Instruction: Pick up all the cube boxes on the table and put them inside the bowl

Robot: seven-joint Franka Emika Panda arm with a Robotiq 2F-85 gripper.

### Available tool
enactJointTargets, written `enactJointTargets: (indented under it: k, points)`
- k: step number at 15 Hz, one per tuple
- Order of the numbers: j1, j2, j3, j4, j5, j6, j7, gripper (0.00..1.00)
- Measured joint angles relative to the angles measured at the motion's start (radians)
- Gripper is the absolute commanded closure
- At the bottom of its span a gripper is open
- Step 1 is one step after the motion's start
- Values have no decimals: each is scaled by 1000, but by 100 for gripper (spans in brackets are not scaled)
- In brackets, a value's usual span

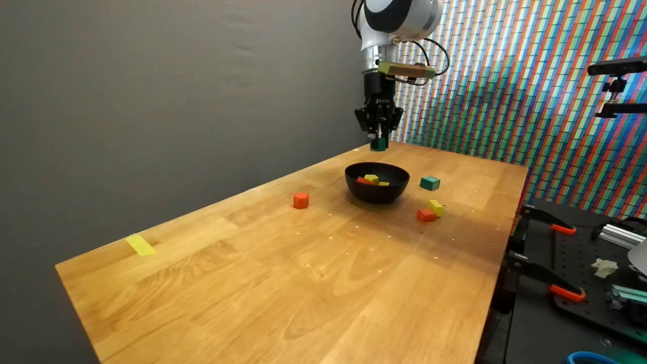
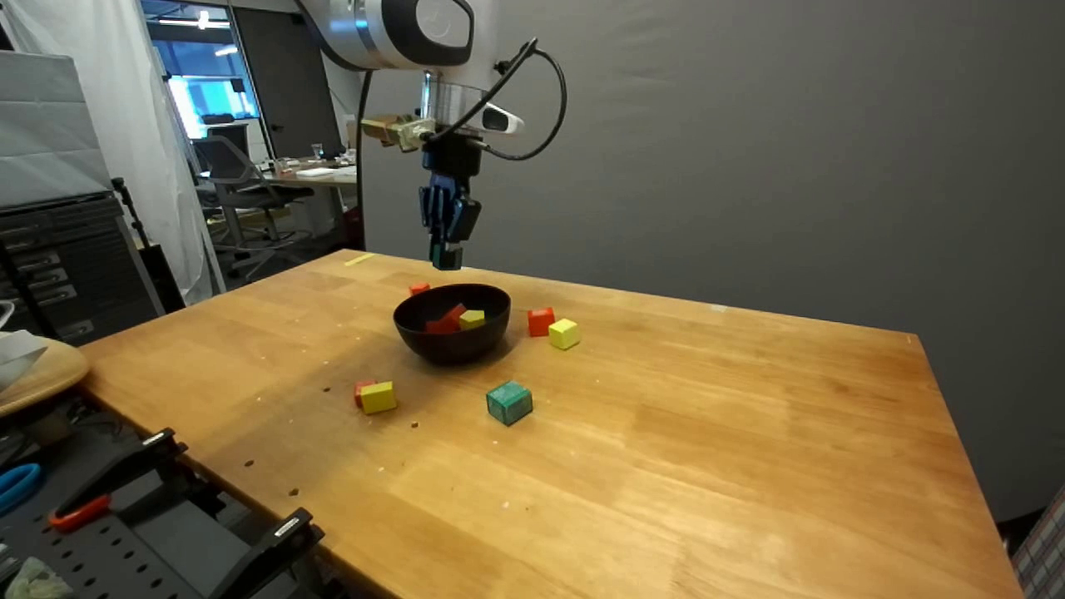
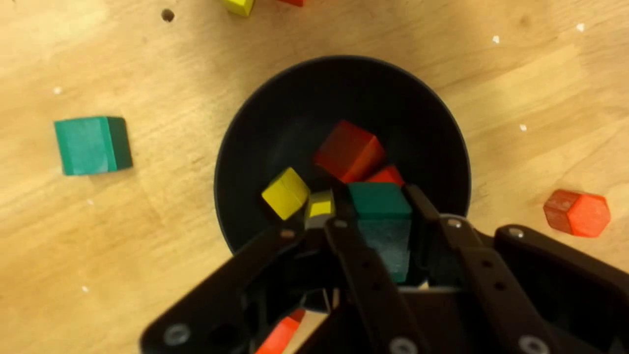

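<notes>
Your gripper (image 3: pixel 381 199) pinches a green cube (image 3: pixel 383 228), hiding part of the bowl (image 3: pixel 304 103) in the wrist view; only an exterior view shows you two loose yellow cubes (image 2: pixel 563 334).

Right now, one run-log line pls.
gripper: closed on green block | position: over bowl | in bowl: red blocks, yellow blocks | on table: other green block, more reds, more yellows

In an exterior view, see a green block (image 1: pixel 378 145) clasped in the pincer (image 1: pixel 379 141) above a black bowl (image 1: pixel 376 194). Spot red and yellow blocks (image 1: pixel 371 179) inside. On the table (image 1: pixel 252 283), find another green block (image 1: pixel 430 183) near the bowl, a red block (image 1: pixel 426 215) just beside a yellow block (image 1: pixel 436 207), a lone red block (image 1: pixel 301 200) and a flat yellow strip (image 1: pixel 140 244).
</notes>
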Motion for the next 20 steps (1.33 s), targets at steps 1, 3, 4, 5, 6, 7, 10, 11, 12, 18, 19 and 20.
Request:
enactJointTargets:
  k: [1, 3, 4, 5, 6, 7, 10, 11, 12, 18, 19, 20]
  points:
    - [-6, -5, 0, -20, 11, 1, 0, 39]
    - [-10, -15, 0, -49, 18, 26, 0, 25]
    - [-9, -21, 2, -60, 18, 46, -1, 16]
    - [-8, -30, 4, -68, 18, 62, -1, 9]
    - [-7, -41, 7, -75, 18, 75, -2, 0]
    - [-5, -56, 11, -81, 18, 85, -3, 0]
    - [1, -119, 26, -92, 18, 100, -10, 0]
    - [2, -141, 32, -94, 18, 100, -17, 0]
    - [4, -160, 39, -95, 18, 100, -25, 0]
    - [15, -183, 64, -95, 18, 113, -56, 0]
    - [14, -181, 62, -95, 18, 113, -56, 0]
    - [14, -179, 62, -95, 18, 113, -56, 0]
